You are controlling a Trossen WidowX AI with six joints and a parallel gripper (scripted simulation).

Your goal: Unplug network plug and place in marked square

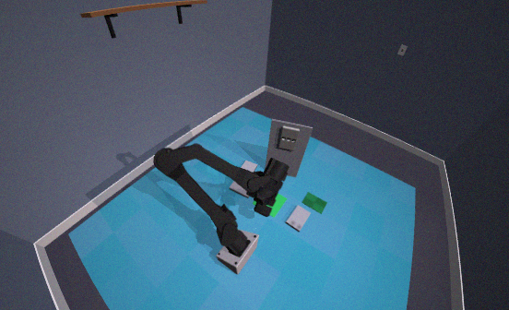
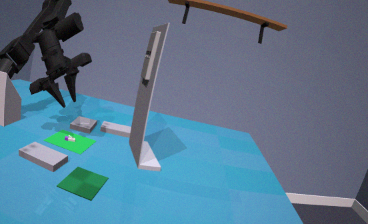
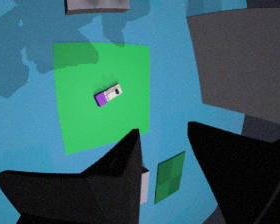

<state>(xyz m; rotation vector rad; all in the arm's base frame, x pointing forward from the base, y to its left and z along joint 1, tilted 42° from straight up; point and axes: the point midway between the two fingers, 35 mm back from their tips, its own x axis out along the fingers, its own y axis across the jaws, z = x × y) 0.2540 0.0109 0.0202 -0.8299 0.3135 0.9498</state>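
Hanging above the table in the exterior view: the hand, fingers partly apart, gripping nothing, tips pointing down and clear of everything below. Framing the wrist view along its lower edge as two dark wedges, with blue table surface showing in the gap between them.

Lying flat beneath, inside the bright green marked square: the network plug, a small white body with a purple end, resting near the square's middle and touching nothing else. Showing the same in the wrist view, plug tilted diagonally within the square.

Sitting just beside the square: a flat grey block on the near side, a shallow grey tray and a second grey slab on the far side. Lying nearer the camera: a darker green square.

Standing further along: the upright panel, leaning slightly on its foot, carrying the socket plate with its dark openings. No writing readable on it.

Hanging on the wall behind: a wooden shelf on two black brackets.
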